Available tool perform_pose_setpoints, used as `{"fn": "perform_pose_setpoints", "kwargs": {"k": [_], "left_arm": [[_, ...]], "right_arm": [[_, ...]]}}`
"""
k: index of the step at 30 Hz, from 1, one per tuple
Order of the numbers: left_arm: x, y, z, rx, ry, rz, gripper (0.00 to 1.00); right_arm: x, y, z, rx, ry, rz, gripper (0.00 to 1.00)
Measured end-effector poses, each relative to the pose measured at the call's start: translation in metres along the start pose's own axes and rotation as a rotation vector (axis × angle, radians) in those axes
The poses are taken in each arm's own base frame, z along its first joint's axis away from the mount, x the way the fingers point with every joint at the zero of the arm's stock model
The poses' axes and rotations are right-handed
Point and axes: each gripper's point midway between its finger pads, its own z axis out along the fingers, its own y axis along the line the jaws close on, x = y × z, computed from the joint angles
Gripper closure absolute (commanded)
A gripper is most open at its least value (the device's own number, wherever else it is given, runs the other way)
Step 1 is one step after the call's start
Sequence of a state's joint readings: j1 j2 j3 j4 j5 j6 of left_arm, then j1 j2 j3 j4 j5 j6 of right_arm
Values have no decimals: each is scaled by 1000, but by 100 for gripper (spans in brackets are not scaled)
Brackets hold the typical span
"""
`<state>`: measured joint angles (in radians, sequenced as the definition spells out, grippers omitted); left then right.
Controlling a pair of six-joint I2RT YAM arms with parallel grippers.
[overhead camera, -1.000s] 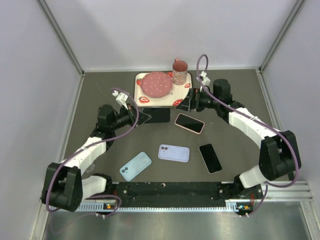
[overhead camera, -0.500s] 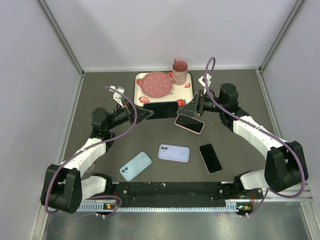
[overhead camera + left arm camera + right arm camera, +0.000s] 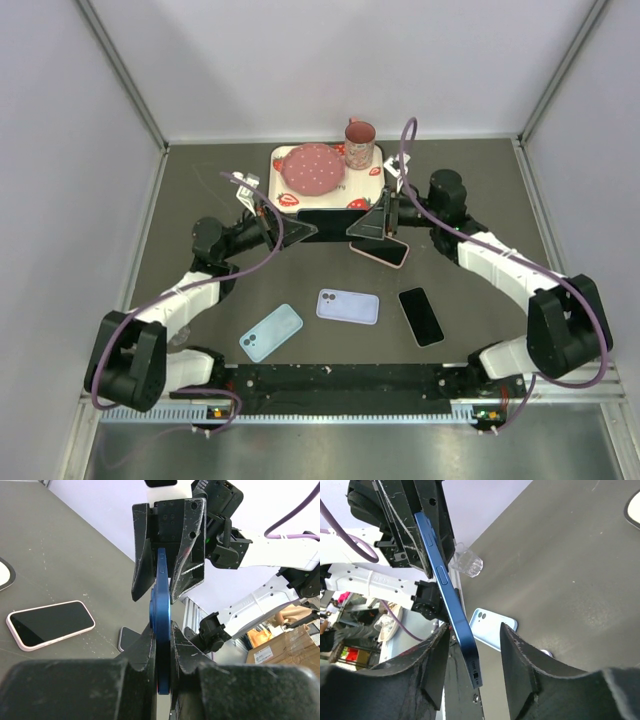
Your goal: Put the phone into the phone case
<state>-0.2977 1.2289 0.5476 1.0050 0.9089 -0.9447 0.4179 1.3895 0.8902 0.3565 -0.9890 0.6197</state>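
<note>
Bright, even overhead light leaves only soft shadows on the dark counter (image 3: pixel 480 180). Wrist views blur darkly in the near foreground; the blue phone (image 3: pixel 161 605) catches a faint sheen.

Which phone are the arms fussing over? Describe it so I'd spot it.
Find the strawberry tray at the table's back. Just before it, the blue phone hangs in the air between the left gripper and right gripper; its neighbours lie flat on the table.
</note>
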Motion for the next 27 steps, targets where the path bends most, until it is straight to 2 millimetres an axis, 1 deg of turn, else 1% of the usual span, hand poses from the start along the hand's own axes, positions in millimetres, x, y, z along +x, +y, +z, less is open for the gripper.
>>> {"fn": "perform_pose_setpoints", "kwargs": {"k": [1, 3, 4, 5, 7, 10, 11, 13, 14, 15, 16, 17, 20, 21, 24, 27], "left_arm": [[0, 0, 0, 2, 0, 2, 100], [0, -1, 1, 7, -1, 8, 100], [0, 0, 1, 6, -1, 6, 100], [1, 1, 1, 5, 1, 3, 100], [1, 1, 1, 5, 1, -3, 100], [1, 1, 0, 10, 4, -16, 100], [1, 1, 0, 13, 5, -18, 98], [0, 0, 0, 16, 5, -16, 89], [1, 0, 0, 16, 5, -16, 82], [1, 1, 0, 14, 5, -13, 80], [1, 2, 0, 11, 6, -11, 75], [2, 4, 0, 2, 7, -10, 64], [6, 17, 0, -47, 12, -3, 44], [7, 20, 0, -63, 17, 3, 30], [10, 29, -1, -113, 29, 23, 21], [6, 35, -3, -180, 36, 62, 19]], "right_arm": [[1, 1, 1, -7, 4, 2, 69], [1, 3, 1, -19, 8, 4, 76], [1, 4, 2, -26, 9, 3, 82], [1, 5, 2, -31, 11, 1, 86], [2, 8, 1, -47, 18, -3, 93], [2, 14, 0, -81, 27, -23, 99], [2, 15, 0, -88, 29, -28, 100], [2, 16, -1, -94, 29, -34, 100], [2, 16, 0, -94, 29, -34, 100], [2, 16, 0, -94, 29, -34, 100], [2, 16, 0, -94, 30, -33, 100], [2, 16, 0, -94, 31, -35, 100], [4, 13, 1, -75, 35, -27, 100], [4, 10, 2, -59, 32, -25, 100], [7, -1, 3, -3, 30, -9, 100], [12, -12, 2, 47, 38, 9, 100]]}}
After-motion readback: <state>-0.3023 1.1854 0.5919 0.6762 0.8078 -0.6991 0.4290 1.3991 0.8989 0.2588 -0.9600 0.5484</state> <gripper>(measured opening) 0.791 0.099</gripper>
